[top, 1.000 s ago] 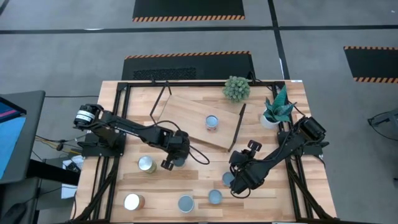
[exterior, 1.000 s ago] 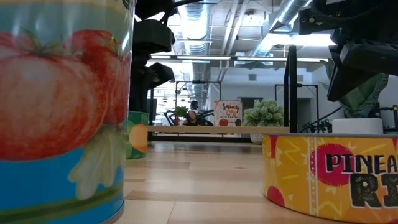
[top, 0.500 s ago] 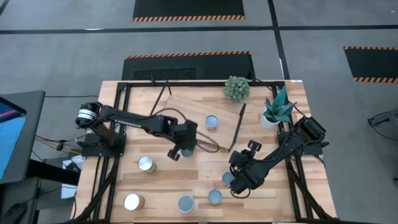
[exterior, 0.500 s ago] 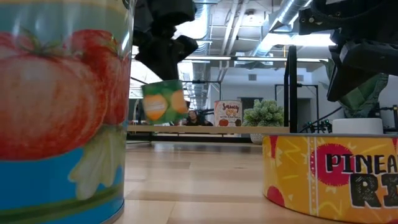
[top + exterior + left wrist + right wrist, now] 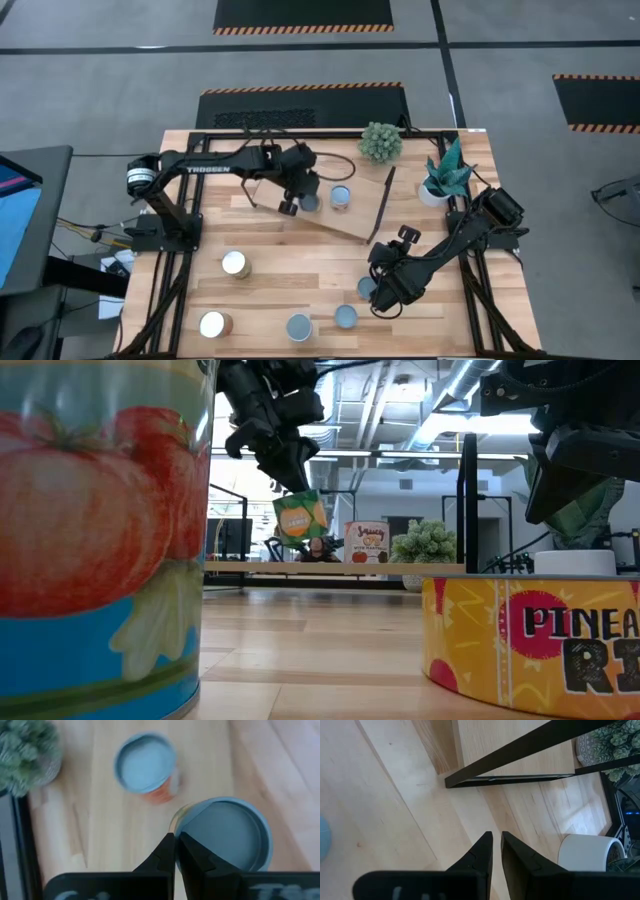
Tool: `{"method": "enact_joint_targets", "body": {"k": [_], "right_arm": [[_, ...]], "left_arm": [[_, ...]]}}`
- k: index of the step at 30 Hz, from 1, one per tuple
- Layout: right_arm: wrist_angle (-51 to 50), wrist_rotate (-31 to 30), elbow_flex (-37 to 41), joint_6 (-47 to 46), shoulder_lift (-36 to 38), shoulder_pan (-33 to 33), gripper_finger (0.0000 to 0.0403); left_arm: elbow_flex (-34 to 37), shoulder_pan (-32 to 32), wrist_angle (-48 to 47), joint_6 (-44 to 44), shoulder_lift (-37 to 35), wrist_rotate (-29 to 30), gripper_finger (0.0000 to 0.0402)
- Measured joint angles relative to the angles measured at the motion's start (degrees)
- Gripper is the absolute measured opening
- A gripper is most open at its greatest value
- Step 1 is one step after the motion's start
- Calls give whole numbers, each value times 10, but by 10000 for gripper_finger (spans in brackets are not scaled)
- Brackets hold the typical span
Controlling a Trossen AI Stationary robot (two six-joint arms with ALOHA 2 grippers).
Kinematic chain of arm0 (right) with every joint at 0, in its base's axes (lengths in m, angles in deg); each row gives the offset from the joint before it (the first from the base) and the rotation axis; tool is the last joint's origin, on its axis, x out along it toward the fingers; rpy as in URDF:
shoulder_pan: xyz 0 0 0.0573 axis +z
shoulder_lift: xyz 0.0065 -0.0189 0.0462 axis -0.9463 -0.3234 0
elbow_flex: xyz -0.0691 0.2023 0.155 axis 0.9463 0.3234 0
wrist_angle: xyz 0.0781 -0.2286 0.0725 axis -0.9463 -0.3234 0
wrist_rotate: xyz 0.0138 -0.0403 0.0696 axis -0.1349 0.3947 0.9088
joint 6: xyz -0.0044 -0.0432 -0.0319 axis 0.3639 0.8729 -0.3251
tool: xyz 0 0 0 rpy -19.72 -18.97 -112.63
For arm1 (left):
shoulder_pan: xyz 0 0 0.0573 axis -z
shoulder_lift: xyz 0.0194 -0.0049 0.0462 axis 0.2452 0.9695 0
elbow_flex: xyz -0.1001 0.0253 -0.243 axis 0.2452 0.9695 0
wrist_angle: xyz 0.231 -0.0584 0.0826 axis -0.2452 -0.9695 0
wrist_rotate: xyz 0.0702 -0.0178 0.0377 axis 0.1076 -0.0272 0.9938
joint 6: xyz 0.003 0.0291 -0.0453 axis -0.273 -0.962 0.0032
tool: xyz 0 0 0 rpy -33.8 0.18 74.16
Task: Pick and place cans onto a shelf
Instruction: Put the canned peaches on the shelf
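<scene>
My left gripper (image 5: 300, 200) is over the light wood shelf (image 5: 320, 215), shut on a can with a green and orange label (image 5: 300, 517) and a blue-grey top (image 5: 225, 837). A second can (image 5: 341, 196) stands on the shelf just right of it and also shows in the left wrist view (image 5: 146, 764). My right gripper (image 5: 380, 298) is slightly open and empty, low over the table at the near right, beside a can (image 5: 367, 288). Several more cans stand on the table near its front: two with whitish tops (image 5: 235, 263) (image 5: 212, 324) and two with blue-grey tops (image 5: 299, 327) (image 5: 346, 317). My left gripper pinches the can at the rim of its top (image 5: 176, 822) between its two fingers, which come from above and point down. The can hangs tilted below the fingers (image 5: 288, 478), lifted clear above the shelf board (image 5: 330, 568).
A round green plant (image 5: 380, 142) and a white pot with a leafy plant (image 5: 438, 185) stand at the far right. The shelf's black rod legs (image 5: 382, 205) stick out at its sides. A tomato can (image 5: 100, 540) and a pineapple can (image 5: 540, 645) fill the low view's foreground.
My left gripper has lifted the green and orange can off the table and carried it up and toward the far right, over the shelf next to the can standing there. The can now hangs tilted and clear. My right arm has kept still.
</scene>
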Motion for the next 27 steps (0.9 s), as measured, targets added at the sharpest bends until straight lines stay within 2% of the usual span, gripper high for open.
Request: {"method": "enact_joint_targets", "body": {"k": [13, 27], "right_arm": [[3, -1, 0, 0, 0, 1, 61], [9, -1, 0, 0, 0, 1, 61]], "left_arm": [[-1, -15, 19, 69, 57, 26, 4], [-15, -15, 18, 82, 58, 37, 65]]}}
